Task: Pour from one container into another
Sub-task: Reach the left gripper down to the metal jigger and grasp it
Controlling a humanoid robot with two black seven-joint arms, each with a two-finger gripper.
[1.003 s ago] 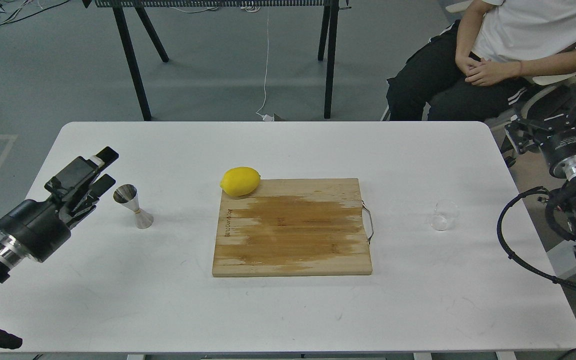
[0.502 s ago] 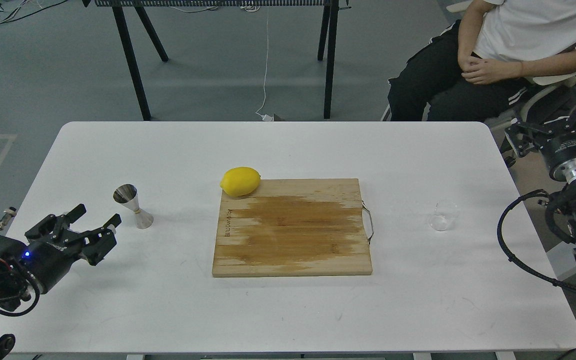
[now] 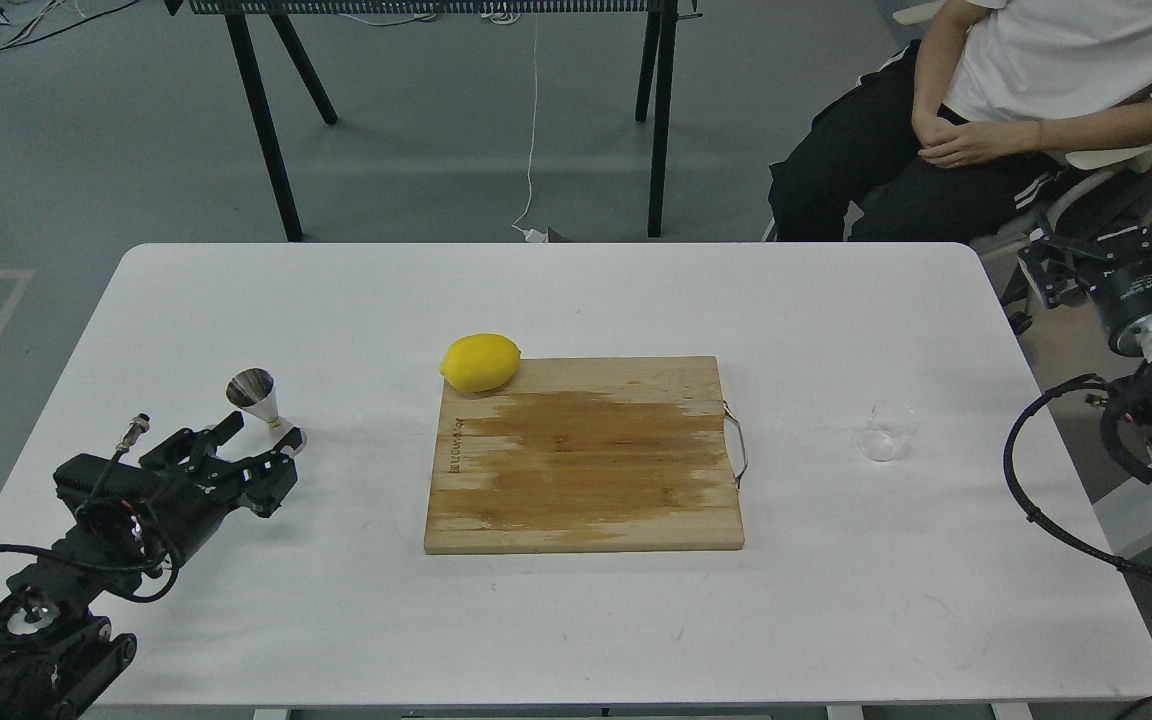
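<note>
At the frame's right, the thin, slippery glass beaker (image 3: 887,431) wants a gentle mid-wall grip, while the left gripper (image 3: 251,455), fingers spread, flanks the jigger (image 3: 263,403).

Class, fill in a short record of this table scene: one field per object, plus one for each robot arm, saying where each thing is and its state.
Jigger: upright, left part of the table, untouched
Beaker: upright, right side, standing alone
Lemon: at the cutting board's far-left corner
Cutting board: centre, wet-stained, bare
Left gripper: jaws open, just in front of the jigger's base
Right gripper: jaws open; right arm off the table's right edge
Pouring: not begun
</note>
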